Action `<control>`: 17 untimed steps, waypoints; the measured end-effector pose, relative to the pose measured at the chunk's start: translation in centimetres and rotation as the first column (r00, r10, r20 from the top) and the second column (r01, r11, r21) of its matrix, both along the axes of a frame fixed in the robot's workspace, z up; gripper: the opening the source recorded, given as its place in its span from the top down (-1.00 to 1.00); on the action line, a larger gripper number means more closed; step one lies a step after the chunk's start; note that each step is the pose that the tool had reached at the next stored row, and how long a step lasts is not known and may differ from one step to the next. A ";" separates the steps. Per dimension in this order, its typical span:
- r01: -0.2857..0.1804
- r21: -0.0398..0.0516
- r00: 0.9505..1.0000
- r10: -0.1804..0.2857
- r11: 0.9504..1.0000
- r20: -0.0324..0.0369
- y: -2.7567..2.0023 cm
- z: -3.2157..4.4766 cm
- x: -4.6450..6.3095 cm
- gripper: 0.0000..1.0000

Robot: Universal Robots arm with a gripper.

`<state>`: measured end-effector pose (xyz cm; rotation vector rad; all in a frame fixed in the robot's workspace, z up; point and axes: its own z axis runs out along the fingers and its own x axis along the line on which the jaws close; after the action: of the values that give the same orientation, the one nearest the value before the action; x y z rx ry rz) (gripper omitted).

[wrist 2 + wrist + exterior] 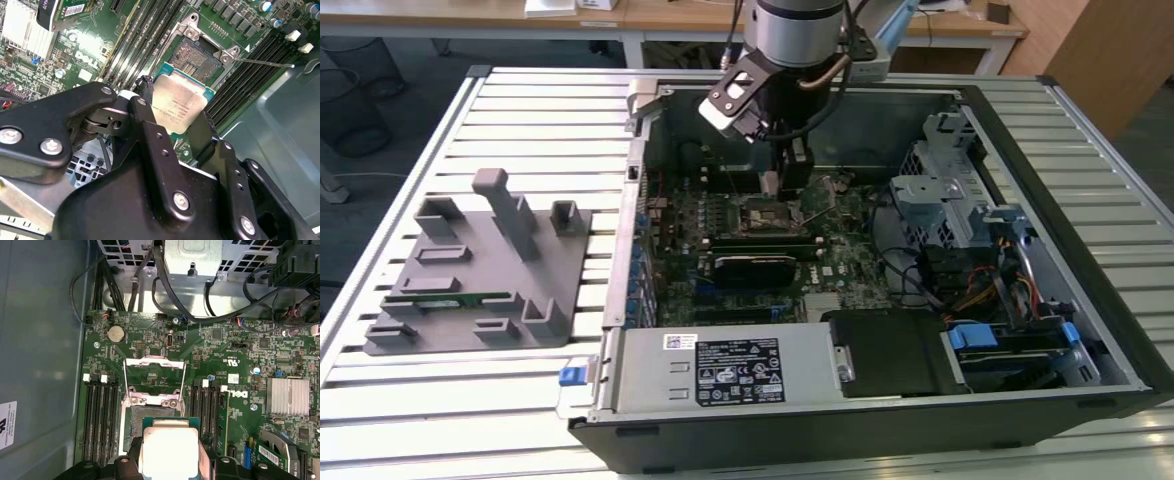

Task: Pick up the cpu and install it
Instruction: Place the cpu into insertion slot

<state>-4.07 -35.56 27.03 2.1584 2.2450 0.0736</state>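
At the exterior view's left, a grey holder tray (474,265) lies on the slatted metal table (400,400). A green memory stick (447,297) lies in one of its slots, well apart from the work.

In the middle stands an open computer case (854,435) with its motherboard (854,250) facing up. The robot arm reaches straight down into it, so the gripper (774,185) hangs just above the socket (767,212). In both wrist views the jaws are partly closed on the cpu (180,102). Two black fingers (150,130) press on opposite edges of the chip, its silver top facing the camera. Holding it by the edges likely keeps the underside untouched and the chip about level with the board. The cpu hangs over the near part of the socket (150,420) and does not look seated.

The socket is open to take it. Its metal frame (155,375) is tipped up on the far side, and its thin lever (265,62) is swung out to one side. Both stand close to the chip's way down. Rows of memory slots (100,420) run along either side of the socket, so there is little room sideways. A round coin battery (116,333) and black cables (200,315) sit beyond the raised frame, out of the way.

Toward the exterior view's right are a metal drive cage (941,190) and a tangle of wires (947,280), near the board but apart from the socket. A labelled power supply (720,365) fills the case's near edge.
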 end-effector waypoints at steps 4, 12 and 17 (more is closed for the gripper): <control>0.000 0.000 1.000 0.000 1.000 0.000 0.00 -0.14 0.0 -0.05; 0.000 0.000 1.000 0.000 1.000 0.000 0.00 -0.48 0.0 -0.05; 0.000 0.000 1.000 0.000 1.000 0.000 0.00 -0.71 0.0 -0.05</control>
<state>-4.07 -35.56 26.32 2.1584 2.2450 0.0736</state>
